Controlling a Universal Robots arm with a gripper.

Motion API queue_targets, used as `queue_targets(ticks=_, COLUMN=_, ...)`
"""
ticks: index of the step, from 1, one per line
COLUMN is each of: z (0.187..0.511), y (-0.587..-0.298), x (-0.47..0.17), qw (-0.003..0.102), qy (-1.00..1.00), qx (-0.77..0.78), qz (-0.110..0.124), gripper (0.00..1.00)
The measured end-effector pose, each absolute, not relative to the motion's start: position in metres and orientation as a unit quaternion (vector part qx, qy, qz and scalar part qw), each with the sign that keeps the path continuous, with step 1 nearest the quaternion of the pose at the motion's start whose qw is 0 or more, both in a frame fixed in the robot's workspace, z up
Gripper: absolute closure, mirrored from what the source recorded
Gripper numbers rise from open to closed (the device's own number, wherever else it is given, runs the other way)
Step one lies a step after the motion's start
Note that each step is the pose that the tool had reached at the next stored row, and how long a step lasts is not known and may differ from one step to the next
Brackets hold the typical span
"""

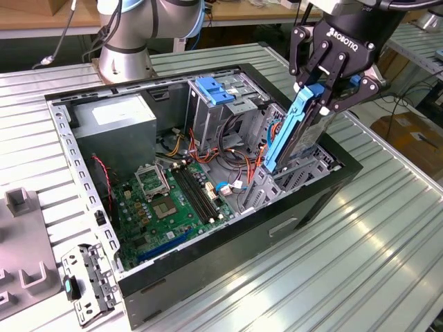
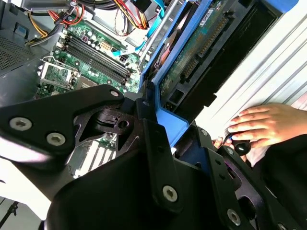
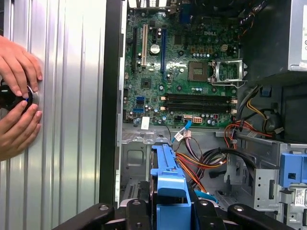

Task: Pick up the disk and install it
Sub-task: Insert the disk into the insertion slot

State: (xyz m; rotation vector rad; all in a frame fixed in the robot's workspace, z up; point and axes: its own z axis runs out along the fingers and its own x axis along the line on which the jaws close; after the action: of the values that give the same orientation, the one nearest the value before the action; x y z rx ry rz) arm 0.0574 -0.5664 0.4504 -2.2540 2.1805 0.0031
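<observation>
The black gripper point(image 1: 322, 93) is opening its fingers point(image 1: 331, 69) around the silver rectangular metal hard drive with blue plastic side rails point(image 1: 294, 128), which is tilted over the front bay of the open black computer case point(image 1: 208, 290). Its lower end is possibly entering that bay. It is probably handling as rigid, dense and shock-sensitive, and the rails are offering the safest hold.

The open computer case point(image 1: 228, 242) sits on the table point(image 1: 360, 263). Inside it, the board point(image 1: 166, 207) lies flat on the bottom, the power box point(image 1: 114, 121) is in the back corner at the exterior view's left, and the cage point(image 1: 214, 104) stands beside it. At the exterior view's right end the disk point(image 1: 294, 131) leans, low end in the case, top in the gripper point(image 1: 331, 93).
</observation>
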Motion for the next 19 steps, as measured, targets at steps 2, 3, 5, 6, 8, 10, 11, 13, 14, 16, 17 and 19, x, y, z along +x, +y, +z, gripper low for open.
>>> queue_targets(ticks=2, z=0.4500, y=-0.5664, x=0.0574, qw=0.003, qy=0.695, qx=-0.719, qz=0.001, gripper=0.63)
queue_targets(ticks=3, z=0.4498, y=-0.5664, x=0.0574, qw=0.003, qy=0.695, qx=-0.719, qz=0.001, gripper=0.63)
queue_targets(ticks=5, z=0.4491, y=-0.5665, x=0.0575, qw=0.003, qy=0.695, qx=-0.719, qz=0.001, gripper=0.63)
queue_targets(ticks=6, z=0.4489, y=-0.5664, x=0.0576, qw=0.003, qy=0.695, qx=-0.719, qz=0.001, gripper=0.63)
queue_targets(ticks=8, z=0.4481, y=-0.5665, x=0.0577, qw=0.003, qy=0.695, qx=-0.719, qz=0.001, gripper=0.63)
queue_targets(ticks=10, z=0.4475, y=-0.5664, x=0.0580, qw=0.003, qy=0.696, qx=-0.718, qz=0.001, gripper=0.63)
queue_targets(ticks=11, z=0.4472, y=-0.5664, x=0.0580, qw=0.003, qy=0.696, qx=-0.718, qz=0.001, gripper=0.63)
queue_targets(ticks=13, z=0.4470, y=-0.5658, x=0.0581, qw=0.003, qy=0.698, qx=-0.716, qz=0.001, gripper=0.63)
queue_targets(ticks=14, z=0.4469, y=-0.5648, x=0.0581, qw=0.003, qy=0.699, qx=-0.715, qz=0.001, gripper=0.63)
queue_targets(ticks=16, z=0.4467, y=-0.5625, x=0.0581, qw=0.003, qy=0.701, qx=-0.713, qz=0.001, gripper=0.63)
queue_targets(ticks=17, z=0.4465, y=-0.5626, x=0.0581, qw=0.003, qy=0.702, qx=-0.713, qz=0.001, gripper=0.63)
queue_targets(ticks=19, z=0.4461, y=-0.5627, x=0.0581, qw=0.003, qy=0.703, qx=-0.711, qz=0.001, gripper=0.63)
